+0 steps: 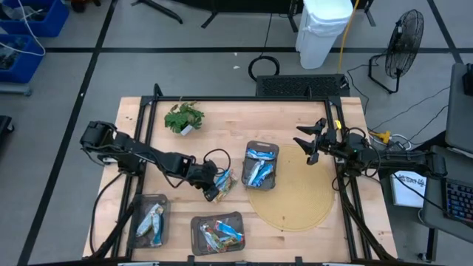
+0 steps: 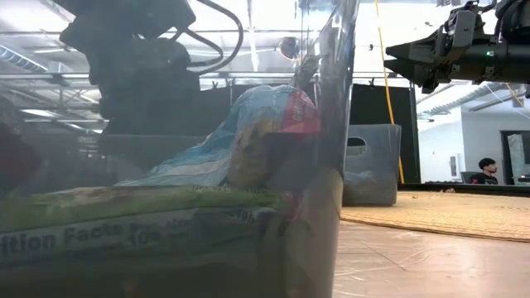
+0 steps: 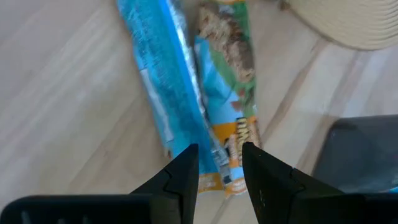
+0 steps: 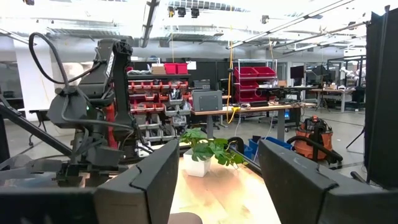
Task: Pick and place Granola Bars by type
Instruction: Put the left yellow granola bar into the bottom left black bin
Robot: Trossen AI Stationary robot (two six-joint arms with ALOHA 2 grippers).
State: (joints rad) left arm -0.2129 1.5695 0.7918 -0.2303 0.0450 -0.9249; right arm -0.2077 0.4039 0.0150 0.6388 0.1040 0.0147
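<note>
We count bars (image 1: 152, 222) sorted in three trays (image 1: 216, 232). Our left end effector (image 3: 221, 163) is open above a blue bar (image 3: 163, 87) mid-surface, one beside it. Right end effector (image 1: 309, 142) waits open near the right edge.

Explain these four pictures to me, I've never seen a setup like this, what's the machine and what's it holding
This is a robot with two dark arms working at a wooden table. One picture looks straight down, one sits at table height, and two come from cameras on the arms' wrists.

On the table stand three dark trays holding foil-wrapped granola bars, plus a small potted plant and a round woven mat.

The left gripper is down at the table, its fingers still open above the end of two bars lying side by side, a blue bar and a green-edged bar. Which one it will grip is unclear.

The right gripper waits open above the mat's edge, holding nothing.
</note>
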